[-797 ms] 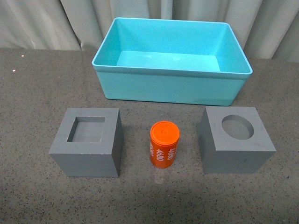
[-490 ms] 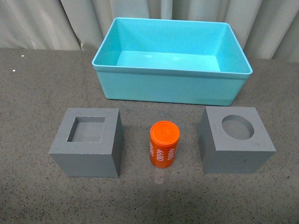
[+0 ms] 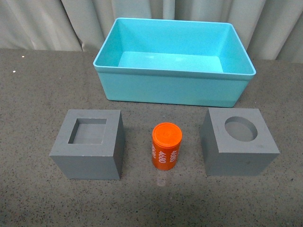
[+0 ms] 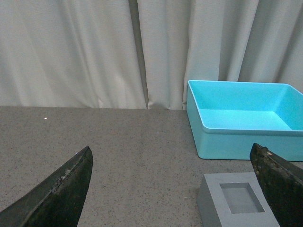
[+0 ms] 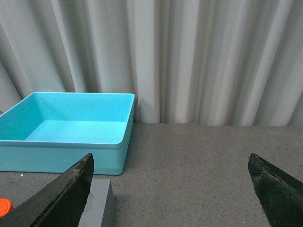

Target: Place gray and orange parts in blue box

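In the front view the turquoise blue box (image 3: 174, 60) stands empty at the back of the table. In front of it sit the gray cube with a square recess (image 3: 89, 144) on the left, the orange cylinder (image 3: 166, 145) upright in the middle, and the gray cube with a round recess (image 3: 238, 141) on the right. Neither arm shows there. My left gripper (image 4: 173, 163) is open and empty; the square-recess cube (image 4: 239, 202) lies by one finger, the box (image 4: 246, 119) beyond. My right gripper (image 5: 170, 165) is open and empty, with a gray cube's corner (image 5: 99, 203), a sliver of the cylinder (image 5: 4, 206) and the box (image 5: 66, 130) to one side.
The objects rest on a dark speckled gray tabletop (image 3: 33, 104). Pale pleated curtains (image 3: 47, 23) hang behind the table. The box's rolled rim (image 3: 170, 72) rises well above the tabletop.
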### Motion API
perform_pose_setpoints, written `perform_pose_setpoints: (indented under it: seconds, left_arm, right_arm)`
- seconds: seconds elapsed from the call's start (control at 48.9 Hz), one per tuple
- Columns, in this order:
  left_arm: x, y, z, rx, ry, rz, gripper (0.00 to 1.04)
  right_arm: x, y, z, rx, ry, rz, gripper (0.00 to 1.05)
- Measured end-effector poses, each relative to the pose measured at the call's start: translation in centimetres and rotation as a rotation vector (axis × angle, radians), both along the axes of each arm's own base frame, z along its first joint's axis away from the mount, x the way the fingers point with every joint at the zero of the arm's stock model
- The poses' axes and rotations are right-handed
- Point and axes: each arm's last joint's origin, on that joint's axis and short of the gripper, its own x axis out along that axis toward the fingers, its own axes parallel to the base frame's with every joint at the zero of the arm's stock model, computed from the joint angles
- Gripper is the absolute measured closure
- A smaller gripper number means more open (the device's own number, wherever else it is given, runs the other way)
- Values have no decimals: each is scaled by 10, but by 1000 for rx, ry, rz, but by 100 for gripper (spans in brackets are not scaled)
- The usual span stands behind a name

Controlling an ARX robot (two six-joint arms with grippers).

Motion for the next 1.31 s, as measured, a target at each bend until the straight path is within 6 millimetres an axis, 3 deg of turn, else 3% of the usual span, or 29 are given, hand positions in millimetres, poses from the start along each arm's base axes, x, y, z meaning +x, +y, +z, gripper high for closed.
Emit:
perform_pose_setpoints:
  seconds: [0.511, 0.674, 0.776, 0.94, 1.165, 1.308]
  left_arm:
    - [0, 0, 0, 0, 0, 0, 7]
    - [0, 0, 0, 0, 0, 0, 7]
    - [0, 0, 0, 0, 0, 0, 7]
    - [0, 0, 0, 0, 0, 0, 7]
    - [0, 0, 0, 0, 0, 0, 7]
    - [0, 0, 0, 0, 0, 0, 7]
  right_arm:
    - [0, 0, 0, 0, 0, 0, 10]
    - [8, 0, 4, -276, 26, -13, 10]
    - [24, 0, 7, -354, 108, -7, 10]
    - [54, 4, 7, -324, 258, 85, 10]
    - [105, 18, -15, -215, 536, 180, 10]
    - [125, 27, -28, -164, 656, 199, 10]
